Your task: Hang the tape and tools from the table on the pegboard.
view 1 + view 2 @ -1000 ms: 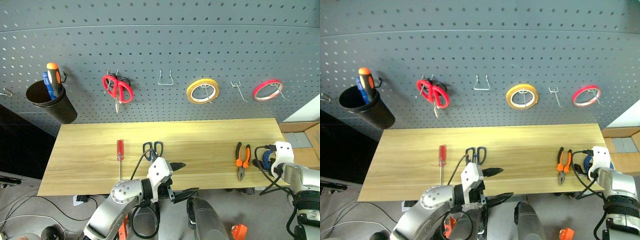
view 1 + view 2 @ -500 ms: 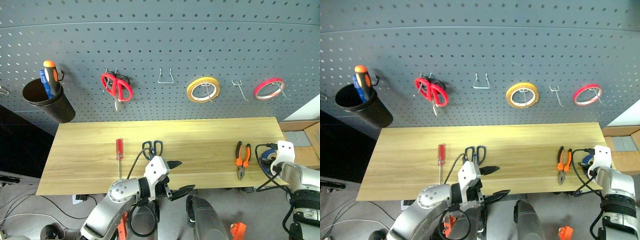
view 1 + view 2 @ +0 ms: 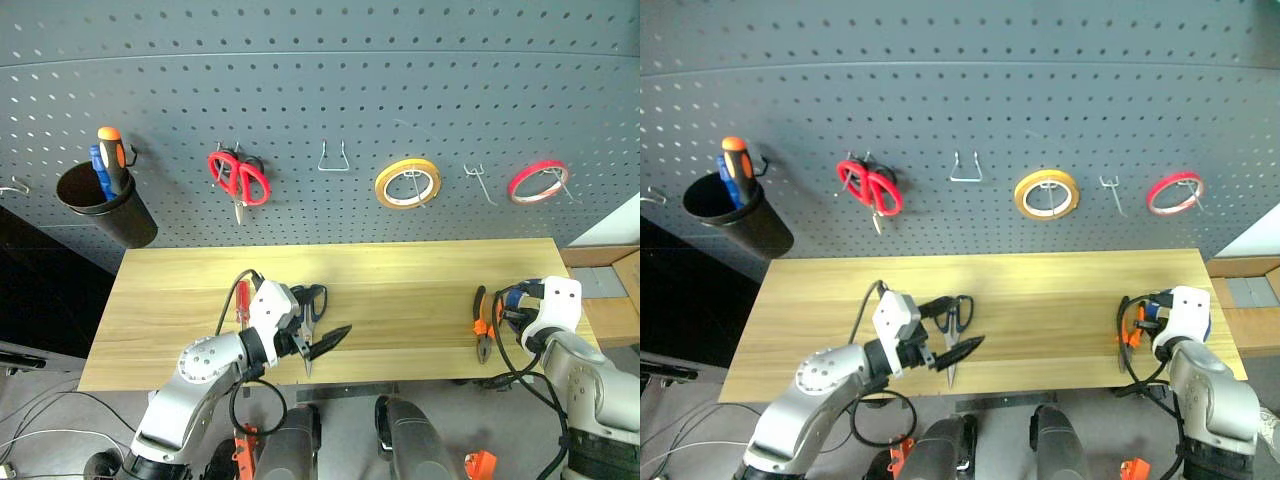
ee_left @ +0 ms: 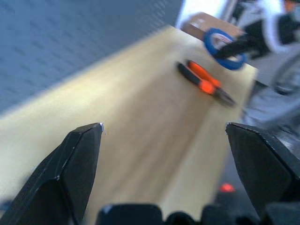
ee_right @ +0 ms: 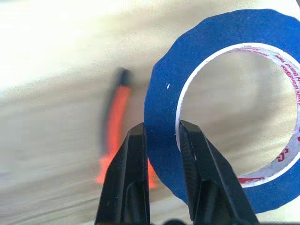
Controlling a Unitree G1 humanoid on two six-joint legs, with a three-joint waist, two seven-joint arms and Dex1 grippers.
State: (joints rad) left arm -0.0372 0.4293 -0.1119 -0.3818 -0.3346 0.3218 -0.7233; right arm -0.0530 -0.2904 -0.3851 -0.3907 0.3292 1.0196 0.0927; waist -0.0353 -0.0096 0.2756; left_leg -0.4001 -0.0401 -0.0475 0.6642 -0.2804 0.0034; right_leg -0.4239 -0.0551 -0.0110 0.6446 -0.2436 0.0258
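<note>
While my right gripper (image 5: 161, 140) has its jaws clamped on the band of the blue tape (image 5: 225, 93), holding the ring just above the table's (image 3: 400, 290) right end, the bare hook (image 3: 481, 183) between the yellow ring (image 3: 407, 183) and the red ring (image 3: 537, 181) on the pegboard (image 3: 320, 80) sits up and straight back from it. That arm is nearest. My left gripper (image 3: 945, 325), jaws wide apart, hovers over the scissors (image 3: 312, 310) near the front edge; their blades point at me. Beside them lies the screwdriver (image 3: 239, 300); the pliers (image 3: 484, 325) lie by the tape. A black cup (image 3: 105, 205) holds two more screwdrivers.
</note>
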